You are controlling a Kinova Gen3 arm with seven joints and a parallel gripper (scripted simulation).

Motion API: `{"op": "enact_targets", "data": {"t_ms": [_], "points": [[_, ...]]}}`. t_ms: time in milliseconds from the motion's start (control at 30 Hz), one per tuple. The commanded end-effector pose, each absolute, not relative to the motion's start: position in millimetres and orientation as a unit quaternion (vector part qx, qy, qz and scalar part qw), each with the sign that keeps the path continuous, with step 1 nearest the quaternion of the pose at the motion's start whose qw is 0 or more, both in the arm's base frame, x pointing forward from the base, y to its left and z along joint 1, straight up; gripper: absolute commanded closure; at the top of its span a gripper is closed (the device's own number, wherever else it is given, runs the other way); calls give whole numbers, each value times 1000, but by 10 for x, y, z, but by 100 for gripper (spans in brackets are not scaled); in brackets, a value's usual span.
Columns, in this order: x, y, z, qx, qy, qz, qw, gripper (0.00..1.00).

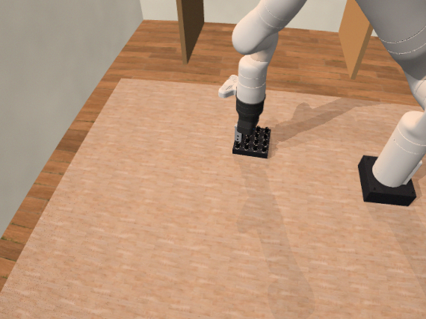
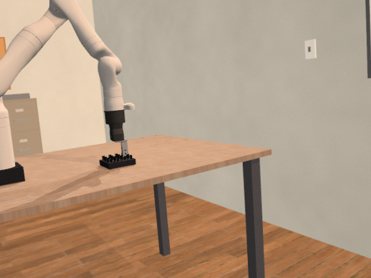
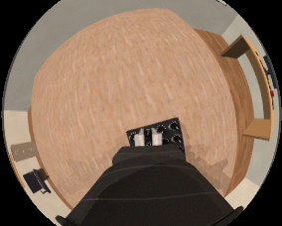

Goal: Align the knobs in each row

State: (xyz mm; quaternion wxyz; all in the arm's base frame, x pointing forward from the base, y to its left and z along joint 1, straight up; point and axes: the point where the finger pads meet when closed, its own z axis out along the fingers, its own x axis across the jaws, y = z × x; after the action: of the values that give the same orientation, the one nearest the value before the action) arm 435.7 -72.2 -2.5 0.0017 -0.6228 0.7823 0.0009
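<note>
The black knob box (image 1: 251,152) (image 2: 118,165) (image 3: 174,127) stands on its feet on the wooden table (image 1: 149,202) (image 2: 195,157). It carries four rows of small black knobs. My gripper (image 1: 239,139) (image 2: 123,154) points straight down onto the box's left edge as the top view shows it. Its fingers are closed around one knob there. The knob's name and its white line are too small to read. In the wrist view my own dark gripper body (image 3: 149,201) hides only the near part of the box, and the fingers are in sight.
The robot's black base (image 1: 386,187) (image 2: 10,174) stands on the table to the right of the box in the top view. A grey wall runs along the table's left side, and a wooden desk (image 1: 190,19) stands behind the table.
</note>
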Motion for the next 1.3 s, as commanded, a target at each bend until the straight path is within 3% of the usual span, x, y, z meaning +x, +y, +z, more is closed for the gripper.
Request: {"op": "enact_targets", "data": {"t_ms": [0,1267], "points": [[4363,-723,-18,-623,782,0,2,70],[4363,-723,-18,-778,629,0,2,70]]}}
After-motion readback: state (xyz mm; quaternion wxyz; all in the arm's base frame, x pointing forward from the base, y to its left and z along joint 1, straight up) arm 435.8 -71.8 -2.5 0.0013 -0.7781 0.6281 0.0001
